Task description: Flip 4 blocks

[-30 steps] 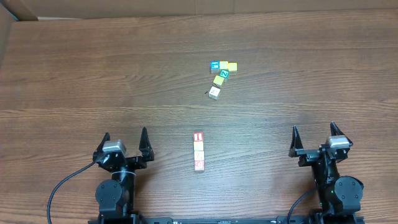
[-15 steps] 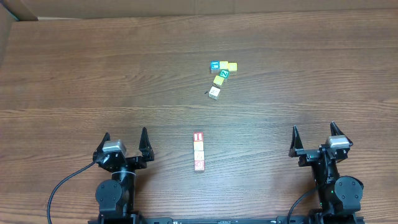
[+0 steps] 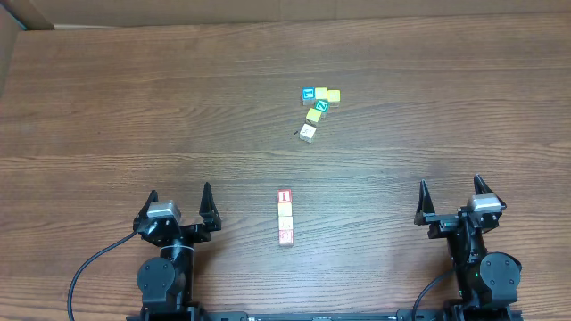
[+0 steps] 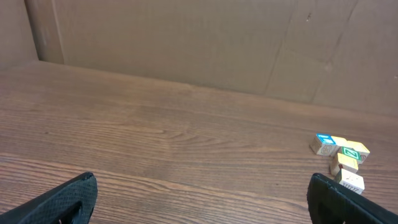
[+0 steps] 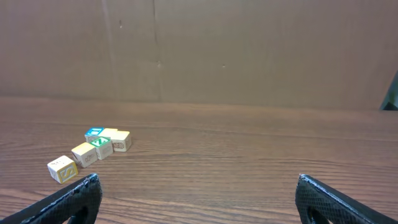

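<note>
Blocks [image 3: 285,217] sit in a tight four-cube column at the table's [image 3: 134,107] near centre, between the arms. Small, light, rigid wood that probably skids easily, so pinch opposite side faces squarely. Left gripper [image 3: 179,192] and right gripper [image 3: 450,183] both gape wide, empty.

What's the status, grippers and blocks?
Left gripper open, empty. Right gripper open, empty. Four blocks in a row between them, untouched. Other cube cluster farther back, apart.

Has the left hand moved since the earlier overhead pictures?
No. The left hand stands at the same spot, to the left of the row of blocks, with the same gap to it as before.
</note>
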Robot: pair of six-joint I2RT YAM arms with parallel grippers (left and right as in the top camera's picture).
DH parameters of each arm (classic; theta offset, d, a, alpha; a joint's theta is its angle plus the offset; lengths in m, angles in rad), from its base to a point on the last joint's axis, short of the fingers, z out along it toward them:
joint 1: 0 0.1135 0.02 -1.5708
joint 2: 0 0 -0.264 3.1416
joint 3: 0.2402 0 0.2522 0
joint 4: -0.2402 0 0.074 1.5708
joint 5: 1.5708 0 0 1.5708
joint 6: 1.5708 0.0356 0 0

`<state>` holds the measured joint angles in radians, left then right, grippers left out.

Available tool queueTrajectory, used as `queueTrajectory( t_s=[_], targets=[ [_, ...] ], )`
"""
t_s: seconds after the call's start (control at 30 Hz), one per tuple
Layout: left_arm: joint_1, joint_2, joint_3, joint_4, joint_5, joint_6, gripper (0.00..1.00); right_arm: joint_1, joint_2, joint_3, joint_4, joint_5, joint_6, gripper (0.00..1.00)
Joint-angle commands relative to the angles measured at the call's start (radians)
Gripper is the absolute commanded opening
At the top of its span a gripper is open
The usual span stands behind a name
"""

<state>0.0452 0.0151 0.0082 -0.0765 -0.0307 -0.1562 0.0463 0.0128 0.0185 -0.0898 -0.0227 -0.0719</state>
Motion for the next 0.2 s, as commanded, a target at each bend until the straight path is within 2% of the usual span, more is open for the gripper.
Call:
queueTrajectory(
  t_s=[0.0,0.17],
  targets=[
    [-0.006,-0.011,-0.003,0.002,0.005,0.014,1.0,-0.005,-0.01,-0.011,0.006,-0.005,-0.004,1.0],
    [-0.006,-0.011,-0.003,0.002,0.005,0.014,1.0,-0.005,-0.01,-0.011,0.006,-0.005,-0.004,1.0]
  ],
)
